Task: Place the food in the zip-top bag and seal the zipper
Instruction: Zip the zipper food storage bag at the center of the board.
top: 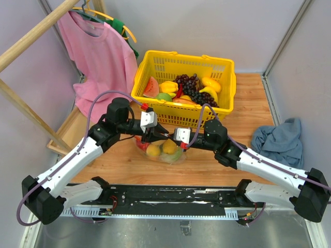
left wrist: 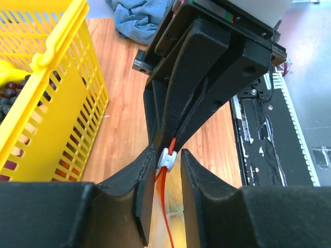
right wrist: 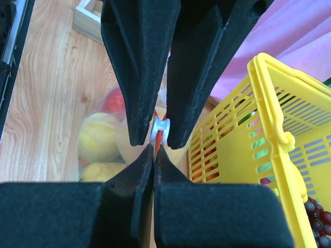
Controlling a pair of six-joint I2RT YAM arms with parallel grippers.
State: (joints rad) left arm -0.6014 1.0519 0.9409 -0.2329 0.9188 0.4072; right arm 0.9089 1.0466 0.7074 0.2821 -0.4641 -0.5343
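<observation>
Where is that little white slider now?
In the wrist views the white slider sits between the left gripper's jaws, over the zip-top bag, in front of the yellow basket, with the right gripper shut on the red zipper beside it.

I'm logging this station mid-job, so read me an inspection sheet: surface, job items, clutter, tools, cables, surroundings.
Surface: wooden table.
Job's things: zip-top bag held up by its zipper, food inside; zipper red with a white slider.
Clutter: yellow basket of toy fruit; crumpled blue cloth.
Tools: left tool pinches the white slider; right tool shut on the red strip.
Cables: purple cables arch over both arms.
Surroundings: pink shirt hanging on a wooden rack.
</observation>
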